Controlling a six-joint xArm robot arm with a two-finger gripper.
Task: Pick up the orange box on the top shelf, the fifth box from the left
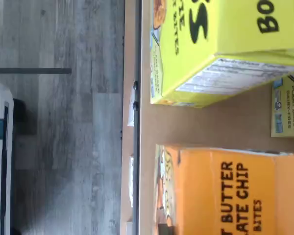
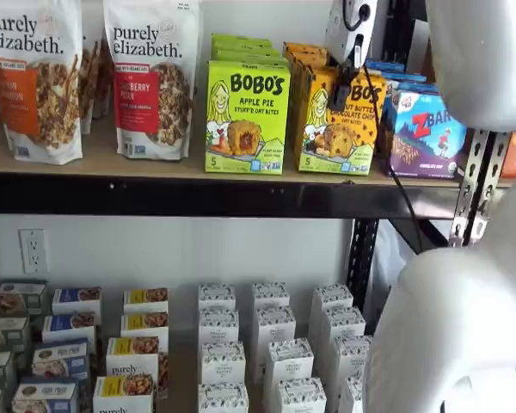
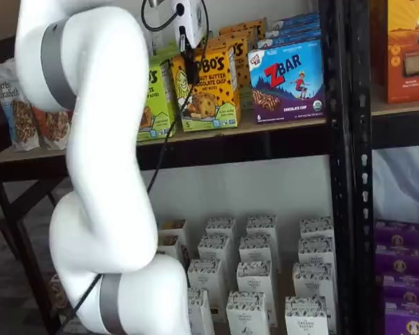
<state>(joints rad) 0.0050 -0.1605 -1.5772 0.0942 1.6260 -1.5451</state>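
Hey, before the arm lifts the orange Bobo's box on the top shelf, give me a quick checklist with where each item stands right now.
1. Orange box upright at the front of the top shelf: ok.
2. End effector lined up with it: ok, it is at the box in both shelf views.
3. Fingers open enough to take the box: cannot tell, any gap between them can't be made out.
4. Box already held: cannot tell, the separate fingers can't be made out.
5. Room beside the green box: ok, the wrist view shows bare board between them.
6. Room beside the blue box: cannot tell, they stand close.
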